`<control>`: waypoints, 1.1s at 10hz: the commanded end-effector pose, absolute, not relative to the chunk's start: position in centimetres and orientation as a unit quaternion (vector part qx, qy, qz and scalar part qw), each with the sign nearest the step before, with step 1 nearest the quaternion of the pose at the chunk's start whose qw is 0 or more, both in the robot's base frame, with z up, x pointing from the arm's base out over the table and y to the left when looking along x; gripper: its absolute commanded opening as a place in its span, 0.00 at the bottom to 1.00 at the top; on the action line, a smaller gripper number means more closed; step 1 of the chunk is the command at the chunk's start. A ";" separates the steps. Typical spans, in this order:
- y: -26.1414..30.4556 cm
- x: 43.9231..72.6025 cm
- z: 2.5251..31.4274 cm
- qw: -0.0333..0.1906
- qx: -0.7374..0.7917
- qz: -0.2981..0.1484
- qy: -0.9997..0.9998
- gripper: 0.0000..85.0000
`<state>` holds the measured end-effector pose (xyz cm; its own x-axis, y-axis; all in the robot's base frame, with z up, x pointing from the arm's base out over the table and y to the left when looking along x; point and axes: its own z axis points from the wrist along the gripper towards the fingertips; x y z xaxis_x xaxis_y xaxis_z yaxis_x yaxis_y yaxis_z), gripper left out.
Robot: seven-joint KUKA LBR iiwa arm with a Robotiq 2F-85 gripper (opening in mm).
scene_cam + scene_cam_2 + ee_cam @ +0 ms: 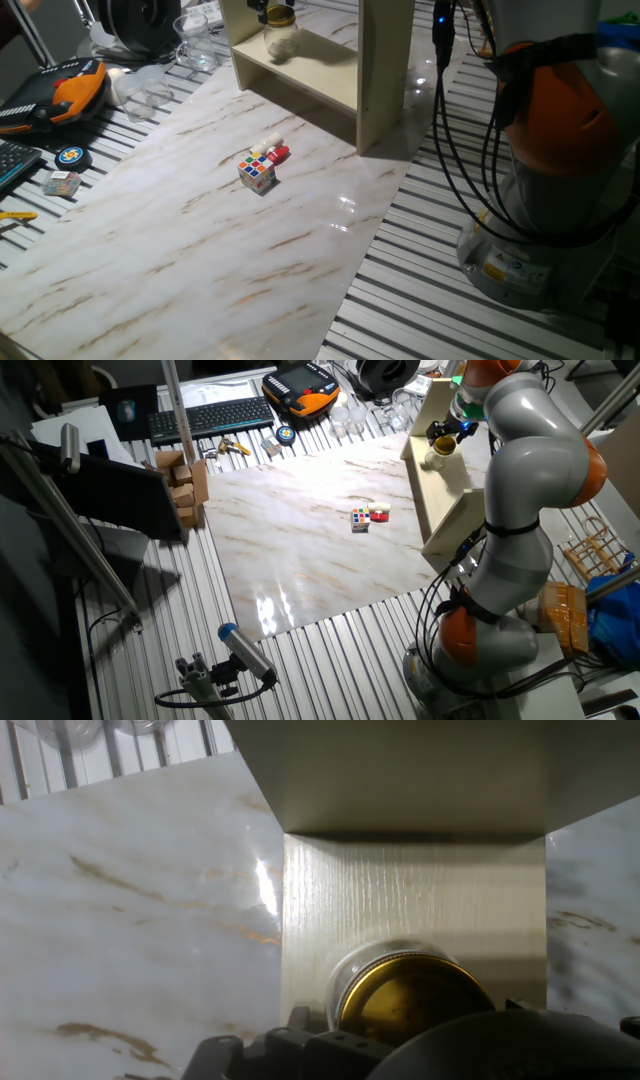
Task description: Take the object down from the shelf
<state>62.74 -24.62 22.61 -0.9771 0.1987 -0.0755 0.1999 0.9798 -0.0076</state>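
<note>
Gold-lidded jar (408, 995) on shelf (420, 900), just below pincer (272, 13)

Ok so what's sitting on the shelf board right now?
On the board of the shelf stands one small clear jar with a gold lid. The gripper hangs just above it, hiding the jar's near side in the hand view. The jaws stand fully open.

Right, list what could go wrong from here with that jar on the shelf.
1. The gripper sits right above the jar; whether it holds it is unclear, so lifting may drop it.
2. The shelf panels flank the jar closely; a sideways pull could knock them.
3. The cube and red-and-white item lie below, possibly crowding the set-down spot.
</note>
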 end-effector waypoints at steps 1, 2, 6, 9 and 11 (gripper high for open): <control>-24.7 62.8 22.5 0.037 0.100 -0.007 0.994 1.00; -24.8 62.8 22.4 0.037 0.100 -0.006 0.994 1.00; -24.9 62.9 22.0 0.036 0.104 -0.004 0.994 1.00; -24.9 63.0 21.8 0.037 0.102 -0.002 0.994 1.00; -24.9 63.0 21.8 0.036 0.096 0.000 0.995 0.80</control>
